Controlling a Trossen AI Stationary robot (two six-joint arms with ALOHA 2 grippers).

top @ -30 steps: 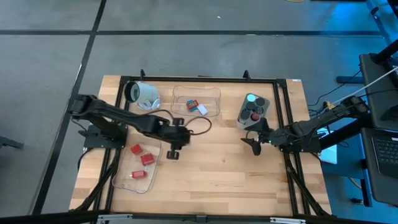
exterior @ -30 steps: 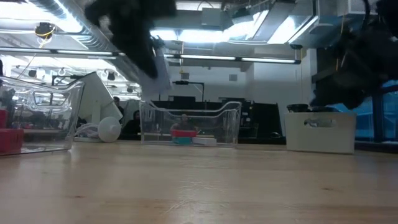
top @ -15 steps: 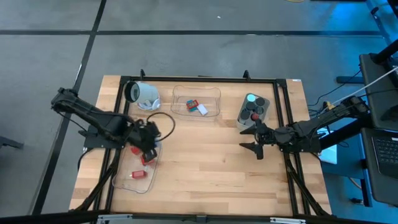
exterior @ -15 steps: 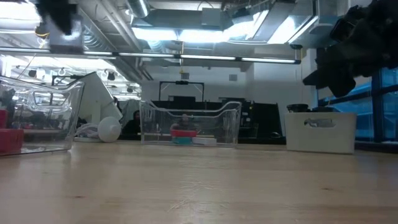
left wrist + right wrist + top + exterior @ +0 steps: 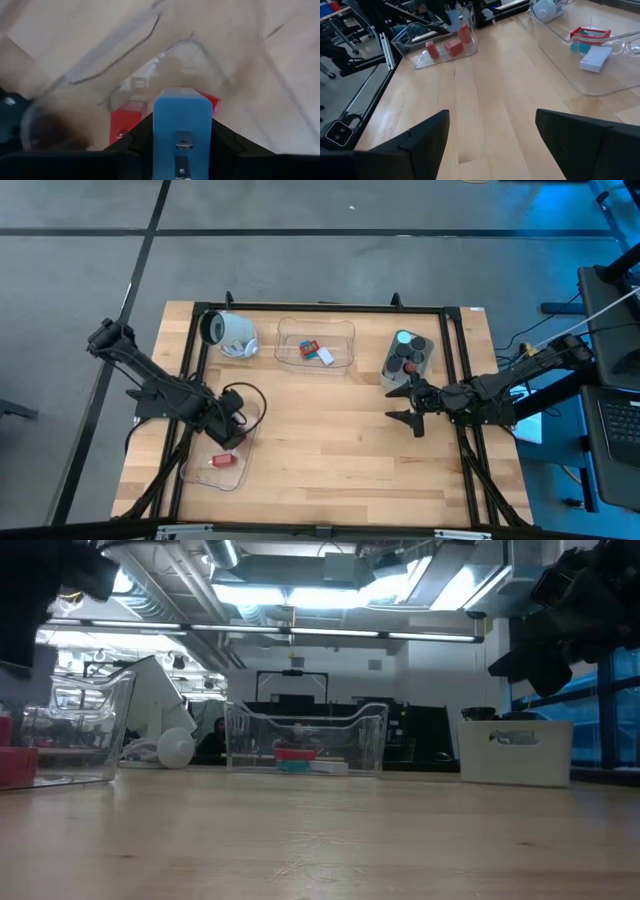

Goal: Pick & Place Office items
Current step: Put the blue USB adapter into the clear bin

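Observation:
My left gripper point(image 5: 228, 435) hangs over the clear tray point(image 5: 205, 472) at the table's left near side, shut on a blue block point(image 5: 181, 112). The right wrist view also shows that block point(image 5: 452, 15) above the tray. Red blocks point(image 5: 452, 47) lie on the tray's floor. My right gripper point(image 5: 410, 412) is open and holds nothing. It hovers over bare wood just near of the grey tub point(image 5: 392, 370), which holds black knobs point(image 5: 408, 360). A middle tray point(image 5: 340, 358) holds red, teal and pale pieces point(image 5: 315, 350). My left gripper pinches the blue block between its two fingers point(image 5: 142, 132), one on either side face point(image 5: 160, 125). The fingers point down at a slant toward the tray. The block is lifted clear, above the red blocks point(image 5: 125, 122) on the tray floor.
A white mug point(image 5: 232, 332) lies on its side at the far left. A black frame point(image 5: 320, 308) borders the table. A cable point(image 5: 255, 395) loops beside the left gripper. Bare wood point(image 5: 330, 440) spreads across the table's middle and near side.
My left gripper has swung from the table's middle toward the left and near edges, carrying the blue block, and now hangs over the left tray. My right gripper has stayed open near the grey tub.

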